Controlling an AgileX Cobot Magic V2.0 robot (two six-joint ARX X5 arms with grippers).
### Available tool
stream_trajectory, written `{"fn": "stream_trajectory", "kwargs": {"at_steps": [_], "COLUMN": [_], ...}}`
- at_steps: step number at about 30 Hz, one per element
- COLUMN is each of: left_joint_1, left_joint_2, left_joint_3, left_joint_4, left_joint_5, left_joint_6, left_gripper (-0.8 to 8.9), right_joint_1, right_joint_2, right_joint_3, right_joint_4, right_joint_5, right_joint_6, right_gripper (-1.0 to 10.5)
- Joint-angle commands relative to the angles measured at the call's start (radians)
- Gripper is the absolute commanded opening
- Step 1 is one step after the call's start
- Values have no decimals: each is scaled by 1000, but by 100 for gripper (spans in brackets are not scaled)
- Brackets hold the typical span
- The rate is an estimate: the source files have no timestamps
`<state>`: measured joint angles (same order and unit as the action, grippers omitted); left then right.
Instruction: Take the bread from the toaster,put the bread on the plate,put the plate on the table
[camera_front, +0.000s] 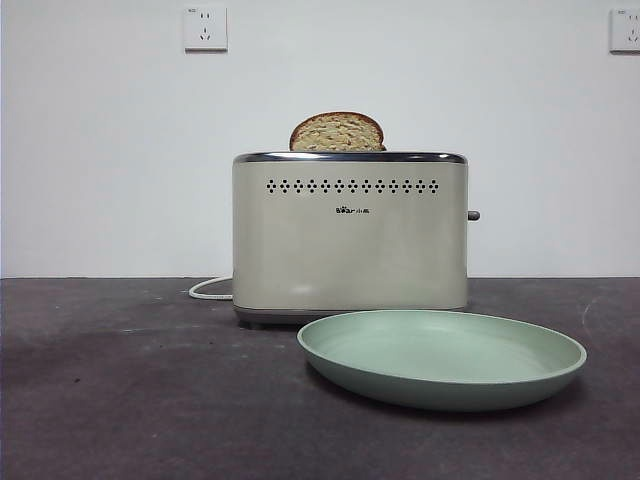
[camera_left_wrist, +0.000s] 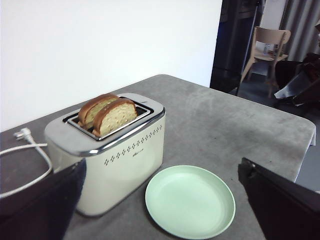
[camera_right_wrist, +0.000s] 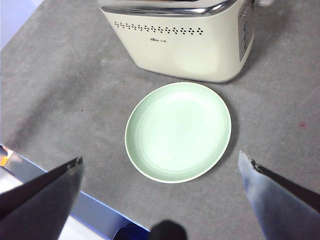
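Observation:
The cream toaster (camera_front: 350, 235) stands in the middle of the dark table (camera_front: 130, 400). The bread (camera_front: 338, 133) pokes up from its slot, tan with a brown crust. In the left wrist view two slices stand side by side in the toaster (camera_left_wrist: 120, 160): the bread (camera_left_wrist: 116, 116) nearer the plate and a similar slice (camera_left_wrist: 95, 106) behind it. The mint-green plate (camera_front: 445, 355) lies bare on the table just in front of the toaster. My left gripper (camera_left_wrist: 162, 165) hangs open, high and back from the toaster. My right gripper (camera_right_wrist: 161, 157) is open above the plate (camera_right_wrist: 177, 131), touching nothing.
A white cord (camera_left_wrist: 25, 160) curls on the table beside the toaster. The lever knob (camera_front: 473, 215) sticks out of the toaster's right end. The table's edge (camera_right_wrist: 75, 195) runs close to the plate in the right wrist view. A chair (camera_left_wrist: 267, 45) stands beyond the table.

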<state>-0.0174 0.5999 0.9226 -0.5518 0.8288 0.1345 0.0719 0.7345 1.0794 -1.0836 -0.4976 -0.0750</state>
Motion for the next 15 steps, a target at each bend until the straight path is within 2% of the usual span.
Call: {"fn": "stream_trajectory", "kwargs": {"at_steps": [1,6,10,15], "left_joint_1": [-20,-76,-156,-252], "left_joint_2": [64,208,332,514], "left_joint_3": [2,3,21,142], "left_joint_4": [62,192,292,296], "left_joint_5": [12,4,-80,-173], "left_joint_6": [16,17,32,114], "left_gripper": [664,664,664,664], "right_joint_1": [2,2,2,2], "right_joint_2": [9,25,36,51], "right_joint_3": [3,3,3,3], "right_joint_4": [5,5,5,5], "right_joint_5": [-1,-1,-1,-1], "right_joint_6": [7,7,7,6], "right_gripper": [680,680,680,680]}}
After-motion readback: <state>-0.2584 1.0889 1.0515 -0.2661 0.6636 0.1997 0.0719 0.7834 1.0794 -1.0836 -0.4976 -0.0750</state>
